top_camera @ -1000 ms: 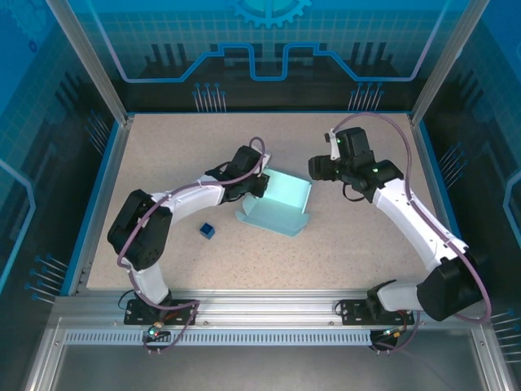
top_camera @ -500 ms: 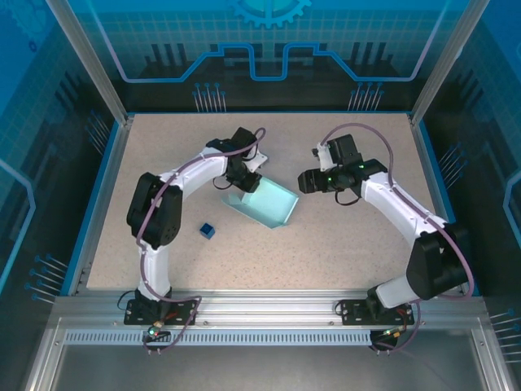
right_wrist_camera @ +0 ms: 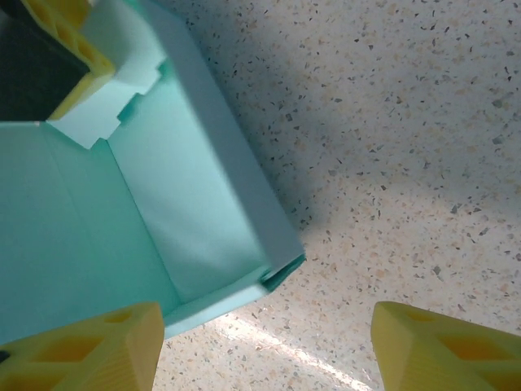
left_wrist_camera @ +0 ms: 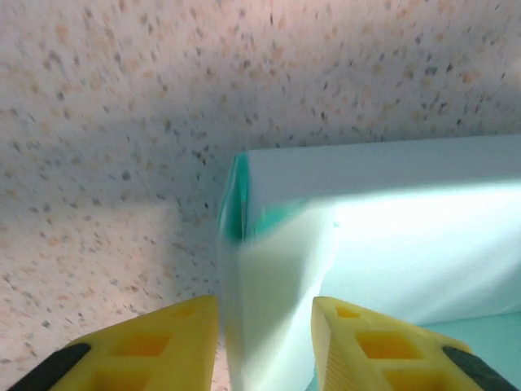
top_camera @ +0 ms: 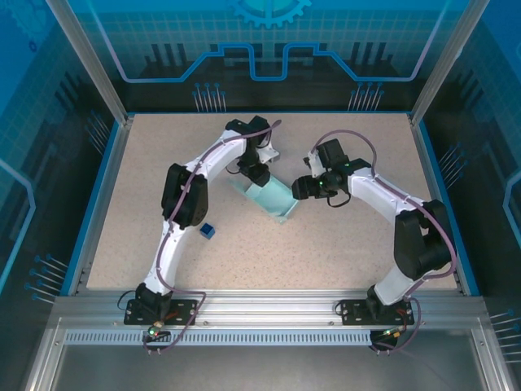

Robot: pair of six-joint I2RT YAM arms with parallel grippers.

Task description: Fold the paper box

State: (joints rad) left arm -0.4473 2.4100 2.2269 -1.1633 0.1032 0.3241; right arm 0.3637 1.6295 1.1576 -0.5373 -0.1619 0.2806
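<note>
Findings at this moment:

1. We find the paper box (top_camera: 274,199) near the middle of the speckled table (top_camera: 350,244), set on a slant between the 2 grippers. It is partly formed: a pale blue-green floor with walls raised along at least 2 sides and the top open.

2. The left gripper (top_camera: 256,177) reaches down at the far-left end of the box. In the left wrist view, its 2 yellow fingers (left_wrist_camera: 167,342) stand apart on either side of an upright end wall of the box (left_wrist_camera: 383,228). The frame is blurred there, so we cannot confirm that either pad presses on the card. We record this claw as parted and straddling the wall.

3. In the right wrist view, a notched tab of the box (right_wrist_camera: 187,204) lies against one yellow finger (right_wrist_camera: 63,18) of the left gripper.

4. The right gripper (top_camera: 299,189) sits just beside the right end of the box. Its jaws are spread wide and hold nothing, and the near corner of the box lies ahead of them on the table.

5. 1 small dark blue cube (top_camera: 207,231) rests on the table beside the left arm, well apart from the box.
</note>
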